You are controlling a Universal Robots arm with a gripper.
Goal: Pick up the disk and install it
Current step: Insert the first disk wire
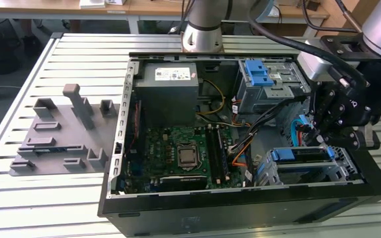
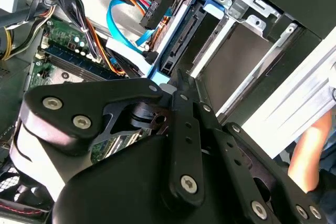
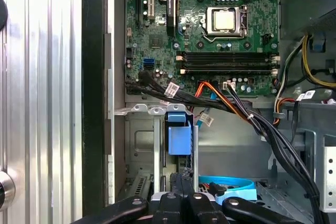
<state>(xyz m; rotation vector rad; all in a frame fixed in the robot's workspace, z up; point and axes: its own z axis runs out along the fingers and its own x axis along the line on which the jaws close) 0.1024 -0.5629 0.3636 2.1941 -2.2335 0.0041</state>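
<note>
Exterior view, lower right: the tool (image 1: 339, 136) hangs right above the disk (image 1: 301, 154), sitting in its drive cage (image 1: 336, 171). Second wrist view: disk (image 2: 181, 38) on edge, running away from the tool (image 2: 176, 90); its fingers are closed.

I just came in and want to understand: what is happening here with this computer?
A robot arm is working inside the open computer case. Its hand is down at the drive cage on the exterior view's right, close over the disk, whose blue frame already sits in a slot of that cage.
</note>
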